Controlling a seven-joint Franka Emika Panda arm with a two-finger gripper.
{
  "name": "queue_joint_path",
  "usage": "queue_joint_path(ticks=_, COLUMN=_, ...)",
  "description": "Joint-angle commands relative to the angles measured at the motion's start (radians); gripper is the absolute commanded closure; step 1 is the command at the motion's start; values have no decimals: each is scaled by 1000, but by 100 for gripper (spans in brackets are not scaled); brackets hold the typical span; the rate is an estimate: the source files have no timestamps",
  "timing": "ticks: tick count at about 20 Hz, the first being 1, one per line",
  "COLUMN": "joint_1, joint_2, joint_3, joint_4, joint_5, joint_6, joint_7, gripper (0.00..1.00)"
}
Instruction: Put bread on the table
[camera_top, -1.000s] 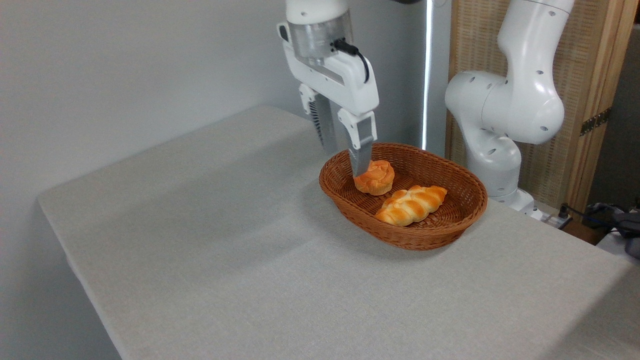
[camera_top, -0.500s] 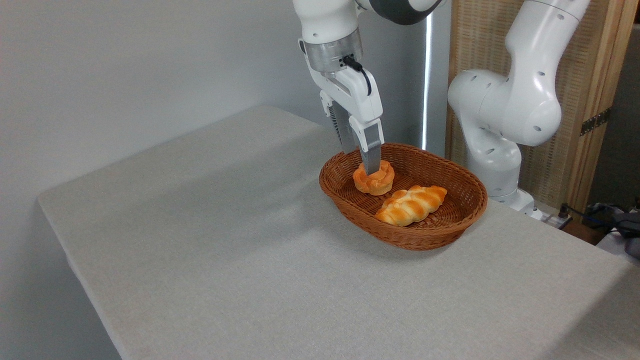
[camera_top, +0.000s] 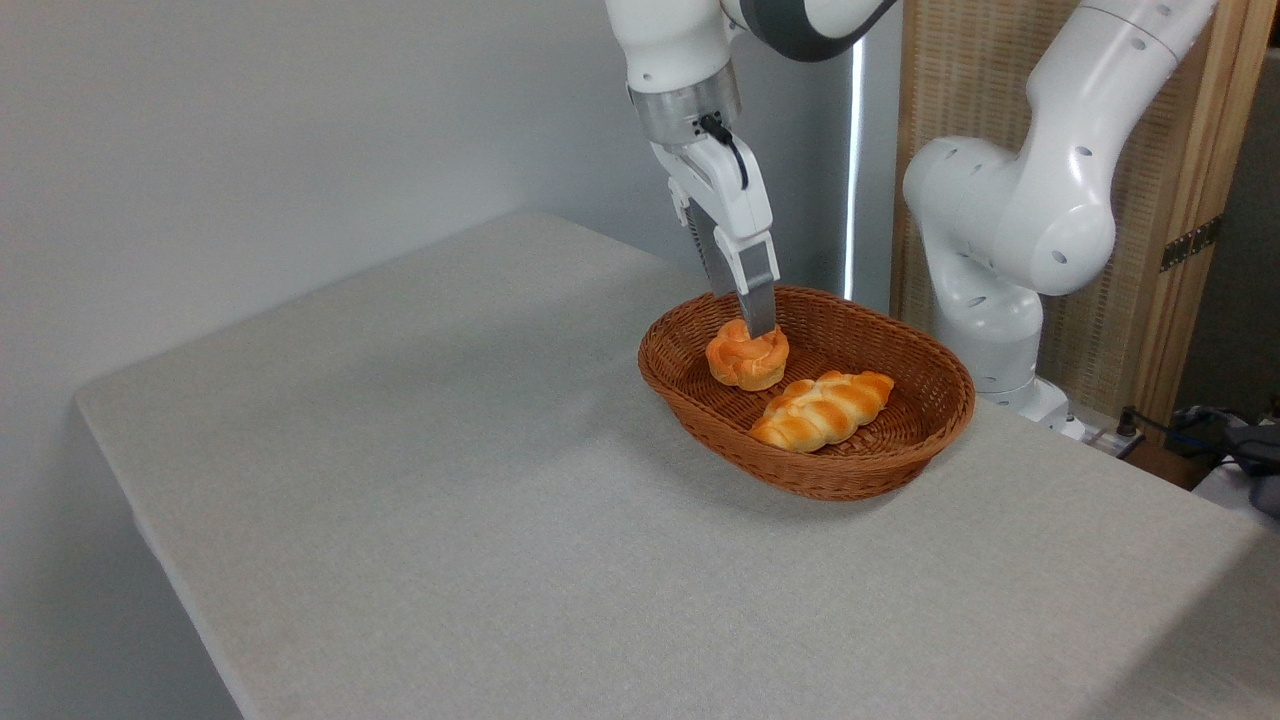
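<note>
The bread (camera_top: 745, 358), a small round orange bun with a swirled top, sits in the left end of the brown wicker basket (camera_top: 880, 470) on the grey table (camera_top: 450, 480). My gripper (camera_top: 746, 314) points down directly over the bun and is open. Its near fingertip (camera_top: 763, 322) reaches the bun's top right edge. The far finger (camera_top: 716, 255) stands behind, its tip in view at the basket's back rim. Whether the fingers touch the bun I cannot tell.
A longer, paler braided loaf (camera_top: 822, 410) lies in the basket to the right of the bun. The arm's white base (camera_top: 1000, 260) stands behind the basket at the table's far right. A wooden screen (camera_top: 1160, 180) and cables are behind it.
The gripper has swung to the right, from the bun's left side to over its top right edge. The bun and the loaf have stayed in the basket.
</note>
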Motion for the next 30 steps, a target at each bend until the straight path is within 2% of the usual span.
queue_joint_path(ticks=1, joint_1=-11, joint_2=-15, joint_3=7, joint_4=-58, joint_5=-5, joint_6=28, joint_7=-7, gripper=0)
queue_joint_path(ticks=14, joint_1=-32, joint_2=1, joint_3=7, joint_4=-91, joint_5=-5, joint_6=146, joint_7=-13, gripper=0)
queue_joint_path(ticks=27, joint_1=-65, joint_2=24, joint_3=7, joint_4=-114, joint_5=-6, joint_6=152, joint_7=-16, gripper=0)
queue_joint_path(ticks=28, joint_1=-66, joint_2=29, joint_3=7, joint_4=-118, joint_5=-6, joint_6=152, joint_7=-14, gripper=2)
queue_joint_path(ticks=29, joint_1=-65, joint_2=31, joint_3=7, joint_4=-126, joint_5=-6, joint_6=155, joint_7=-13, gripper=17)
queue_joint_path(ticks=30, joint_1=-66, joint_2=31, joint_3=7, joint_4=-129, joint_5=-6, joint_6=157, joint_7=-13, gripper=21)
